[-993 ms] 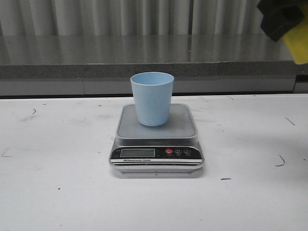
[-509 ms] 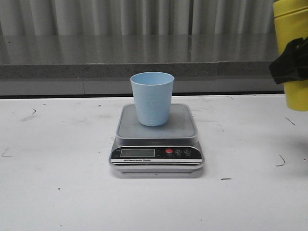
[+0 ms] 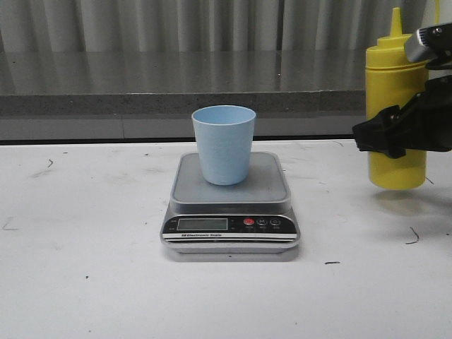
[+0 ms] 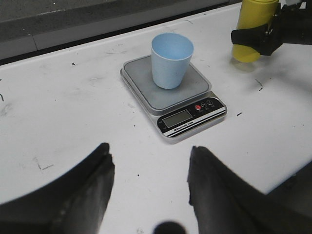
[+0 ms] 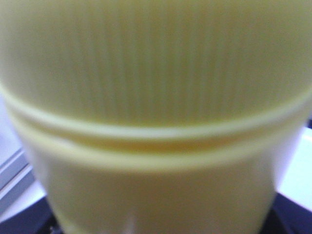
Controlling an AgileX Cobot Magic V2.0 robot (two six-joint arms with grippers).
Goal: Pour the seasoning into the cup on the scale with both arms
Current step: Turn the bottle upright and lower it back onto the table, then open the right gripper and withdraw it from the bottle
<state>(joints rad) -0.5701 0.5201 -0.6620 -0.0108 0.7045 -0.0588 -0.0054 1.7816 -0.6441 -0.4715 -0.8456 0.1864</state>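
The pale blue cup (image 3: 223,143) stands upright on the grey platform of the silver scale (image 3: 229,212), mid-table; both also show in the left wrist view, the cup (image 4: 171,59) on the scale (image 4: 146,90). The yellow seasoning bottle (image 3: 395,85) is upright at the right, its base at table level; I cannot tell if it touches. My right gripper (image 3: 394,134) is shut around its middle. In the right wrist view the bottle (image 5: 156,97) fills the frame. My left gripper (image 4: 148,163) is open and empty above the table in front of the scale.
A white table (image 3: 85,233) with small pen marks carries everything. A grey steel ledge (image 3: 141,85) runs along the back edge, with a corrugated wall behind it. The bottle stands about a hand's width to the right of the scale.
The right gripper has come down from the top right corner with the bottle and moved a little left. The bottle now shows whole and upright. Cup and scale have not moved.
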